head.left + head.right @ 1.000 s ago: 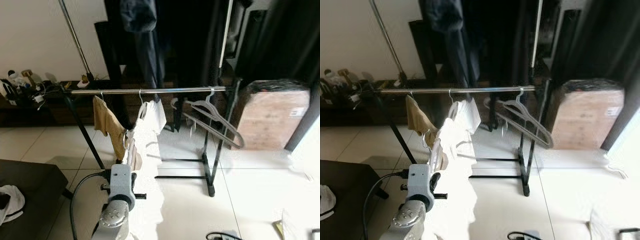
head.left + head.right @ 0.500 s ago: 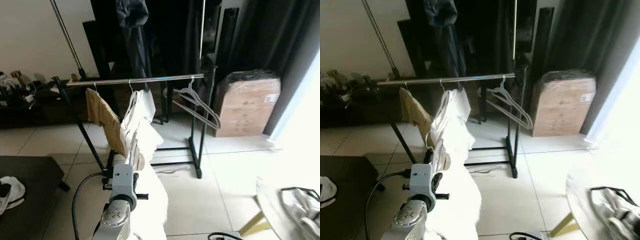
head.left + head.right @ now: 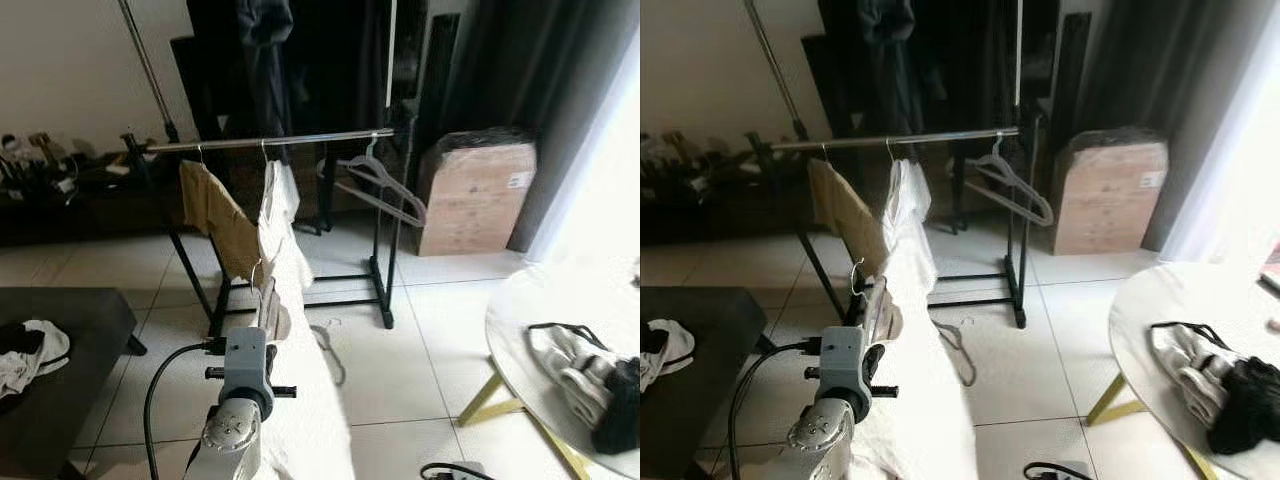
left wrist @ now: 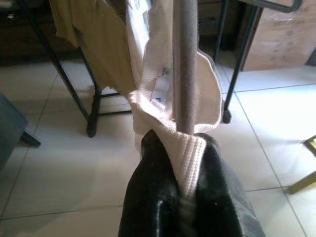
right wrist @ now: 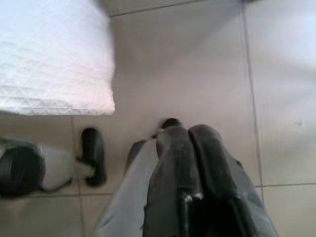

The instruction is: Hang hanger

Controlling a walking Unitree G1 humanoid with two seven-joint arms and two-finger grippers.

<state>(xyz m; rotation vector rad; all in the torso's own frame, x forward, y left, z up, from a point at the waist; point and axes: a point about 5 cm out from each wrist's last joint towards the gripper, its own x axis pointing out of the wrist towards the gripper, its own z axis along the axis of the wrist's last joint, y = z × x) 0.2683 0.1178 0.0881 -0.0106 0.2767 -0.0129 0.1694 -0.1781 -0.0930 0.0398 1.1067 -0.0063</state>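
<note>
My left gripper (image 4: 181, 143) is shut on a grey hanger (image 4: 183, 64) that carries a white garment (image 4: 148, 74); the collar is pinched between the fingers. From the head, my left arm (image 3: 243, 380) holds this garment (image 3: 300, 400) up low in front, short of the clothes rack. The rack's silver rail (image 3: 300, 139) stands further off across the tiled floor. On it hang a tan garment (image 3: 215, 215), a white garment (image 3: 280, 195) and empty grey hangers (image 3: 385, 190) at the rail's right end. My right gripper (image 5: 185, 131) hangs shut, pointing at the floor.
A round white table (image 3: 520, 320) with bundled clothes (image 3: 585, 370) stands close on the right. A dark bench (image 3: 70, 330) with a white cloth (image 3: 30, 350) is on the left. A cardboard box (image 3: 475, 190) sits right of the rack. A black cable (image 3: 450, 468) lies near my feet.
The whole view has shifted: the rack now looks smaller and farther, and the round table has come into view on the right. My left gripper still holds the hanger.
</note>
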